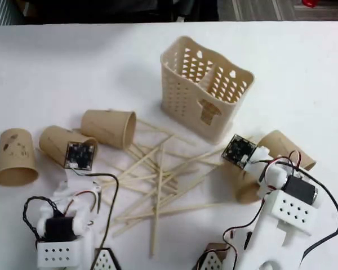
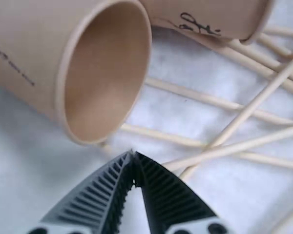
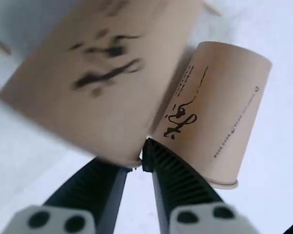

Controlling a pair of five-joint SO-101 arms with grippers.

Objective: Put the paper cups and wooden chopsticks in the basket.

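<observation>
Could shove or tip the basket (image 1: 205,90), upright in the upper middle of the high view, by bringing a cup in low against its wall. Has the right gripper (image 3: 136,157), at lower right of that view, clamped thinly on the edge of the pinched cup (image 3: 97,83); may crease the paper or drop it short of the basket with so shallow a bite, and may nudge the neighbour cup (image 3: 219,122) lying just beside. Shows the left gripper (image 2: 133,158) at lower left with jaws together on nothing, just short of the open-mouthed cup (image 2: 88,73); would likely roll that cup away if pushed forward unopened. Leaves two more cups at left, the lying cup (image 1: 108,128) and the far-left cup (image 1: 14,157). Risks dragging or flicking the crossed chopsticks (image 1: 158,180), strewn flat across the centre, when pinching one out of the pile.

Underneath, a white table (image 1: 304,62), faintly textured like cloth in the wrist views. Beyond its far edge along the top, a dark band, striped flooring (image 1: 259,8) at upper right, and a small red thing (image 1: 310,3) in the corner.
</observation>
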